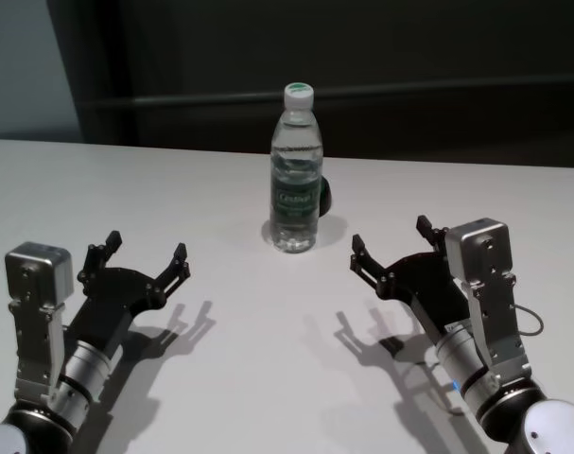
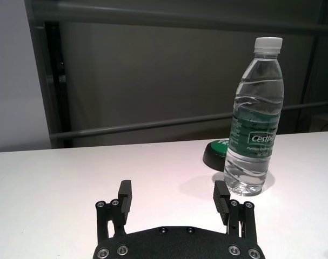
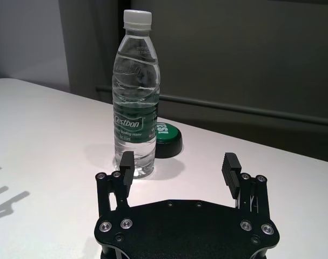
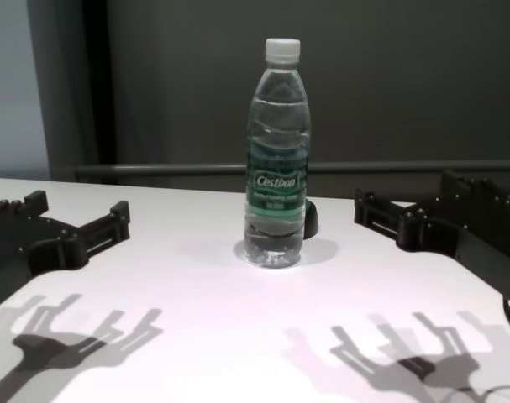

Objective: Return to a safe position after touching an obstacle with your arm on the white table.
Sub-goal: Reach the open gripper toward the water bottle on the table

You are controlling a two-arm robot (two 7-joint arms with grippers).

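Observation:
The obstacle, a tall clear water bottle (image 1: 295, 180) with a white cap and a green "Cestbon" label, stands upright on the white table (image 1: 126, 180) at its middle. My left gripper (image 1: 147, 248) is open and empty, low over the table, to the near left of the bottle and apart from it. My right gripper (image 1: 391, 236) is open and empty to the near right, also apart. The bottle shows ahead of the left gripper (image 2: 173, 189) in the left wrist view (image 2: 255, 124) and ahead of the right gripper (image 3: 178, 159) in the right wrist view (image 3: 135, 97).
A small dark green-and-black rounded object (image 1: 322, 197) lies on the table right behind the bottle. A dark wall with a horizontal rail (image 4: 154, 169) runs behind the table's far edge. A thin cable (image 1: 528, 317) loops beside my right wrist.

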